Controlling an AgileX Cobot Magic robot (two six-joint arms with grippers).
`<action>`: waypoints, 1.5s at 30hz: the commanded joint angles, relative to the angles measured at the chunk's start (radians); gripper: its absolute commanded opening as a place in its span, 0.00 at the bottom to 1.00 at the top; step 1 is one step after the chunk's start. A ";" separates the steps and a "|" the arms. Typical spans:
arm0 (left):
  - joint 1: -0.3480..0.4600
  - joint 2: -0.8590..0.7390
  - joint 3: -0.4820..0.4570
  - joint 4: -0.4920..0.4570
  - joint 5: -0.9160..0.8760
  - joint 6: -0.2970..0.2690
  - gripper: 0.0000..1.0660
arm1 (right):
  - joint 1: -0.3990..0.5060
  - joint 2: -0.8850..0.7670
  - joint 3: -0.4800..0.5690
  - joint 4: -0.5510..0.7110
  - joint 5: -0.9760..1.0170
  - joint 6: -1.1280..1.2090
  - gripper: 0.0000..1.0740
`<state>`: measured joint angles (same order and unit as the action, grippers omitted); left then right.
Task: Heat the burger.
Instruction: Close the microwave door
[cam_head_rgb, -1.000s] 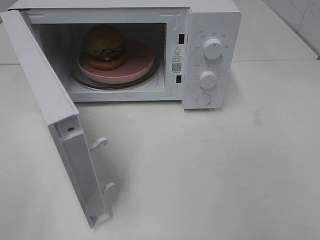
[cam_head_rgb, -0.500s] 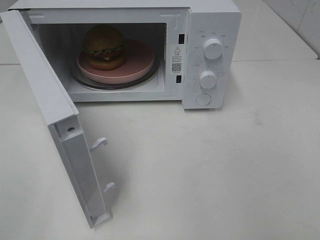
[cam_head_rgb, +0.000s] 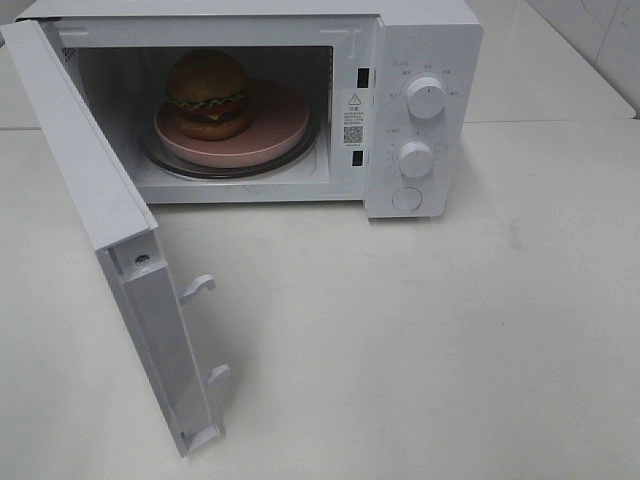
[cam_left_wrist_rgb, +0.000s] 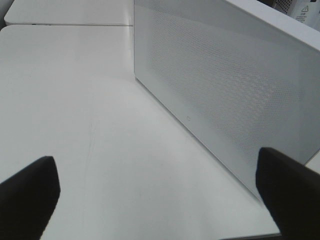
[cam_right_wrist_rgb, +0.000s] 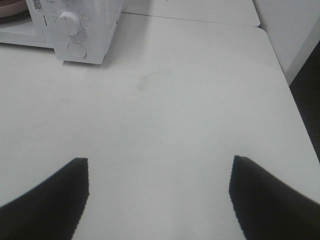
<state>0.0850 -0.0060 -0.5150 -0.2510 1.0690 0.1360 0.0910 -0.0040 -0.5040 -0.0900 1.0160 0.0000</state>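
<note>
The burger (cam_head_rgb: 208, 93) stands on a pink plate (cam_head_rgb: 270, 125) inside the white microwave (cam_head_rgb: 420, 40), on its glass turntable. The microwave door (cam_head_rgb: 100, 190) hangs wide open to the left. No arm shows in the exterior high view. In the left wrist view my left gripper (cam_left_wrist_rgb: 160, 192) is open, its dark fingertips (cam_left_wrist_rgb: 27, 192) far apart above the table, facing the door's perforated outer face (cam_left_wrist_rgb: 225, 85). My right gripper (cam_right_wrist_rgb: 157, 192) is open too, over bare table in front of the microwave's control panel (cam_right_wrist_rgb: 75, 30). A sliver of the pink plate (cam_right_wrist_rgb: 10, 6) shows there.
Two white knobs (cam_head_rgb: 426, 98) and a round button (cam_head_rgb: 407, 198) sit on the microwave's right panel. The white table (cam_head_rgb: 450, 330) ends at an edge (cam_right_wrist_rgb: 287, 85) on the right. Two latch hooks (cam_head_rgb: 197, 287) stick out of the door.
</note>
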 joint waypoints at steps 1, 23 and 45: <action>-0.001 -0.016 0.000 -0.001 -0.006 -0.003 0.94 | -0.006 -0.028 0.005 0.007 -0.024 0.000 0.70; -0.001 -0.016 0.000 0.000 -0.006 -0.004 0.94 | -0.006 -0.028 0.002 0.039 -0.022 0.046 0.70; -0.001 -0.016 0.000 0.000 -0.006 -0.004 0.94 | -0.006 -0.028 0.002 0.039 -0.022 0.046 0.70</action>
<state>0.0850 -0.0060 -0.5150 -0.2510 1.0690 0.1360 0.0910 -0.0040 -0.5020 -0.0520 1.0000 0.0330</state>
